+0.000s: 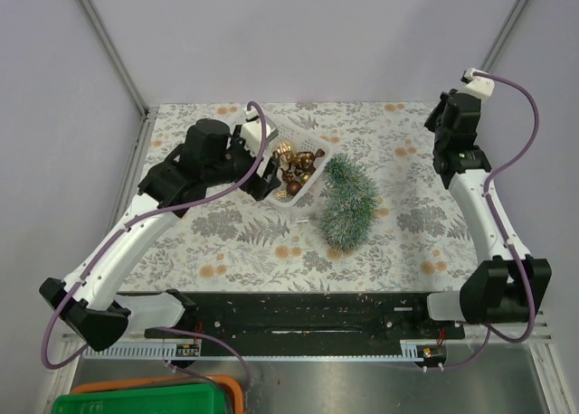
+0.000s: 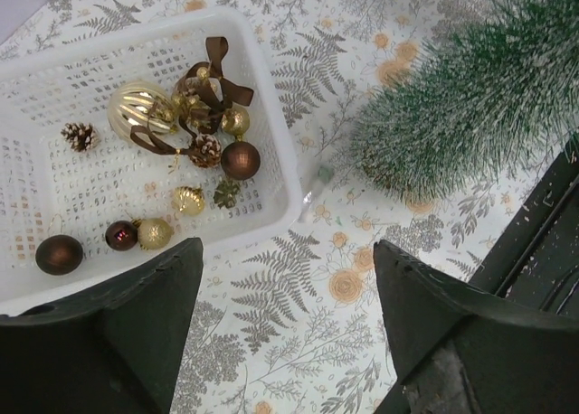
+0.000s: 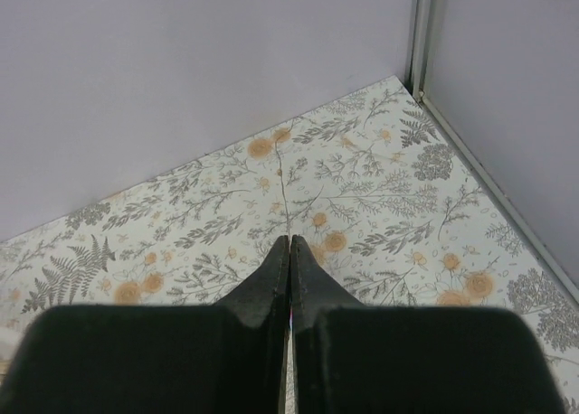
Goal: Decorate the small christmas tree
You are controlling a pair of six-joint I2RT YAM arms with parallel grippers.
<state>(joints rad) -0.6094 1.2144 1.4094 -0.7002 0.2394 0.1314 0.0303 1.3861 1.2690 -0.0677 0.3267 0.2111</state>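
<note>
Tree [image 1: 348, 202]: lies on its side on the surface [image 2: 298, 342], just right of the basket; probably it must stand up first.
Left claw [image 2: 288, 256]: fingers wide apart, empty, above the near wall of the basket.
Basket [image 2: 280, 170]: full of ornaments; I would go down on the brown ball [image 2: 59, 254] that lies alone, away from the ribbon [image 2: 222, 84].
Right claw [image 3: 289, 251]: pressed together, empty, at the far corner, well apart from the tree.

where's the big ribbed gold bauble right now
In the left wrist view, the large ribbed gold bauble lies inside the white plastic basket, upper left, between a small pine cone and the brown ribbon bow.
</note>
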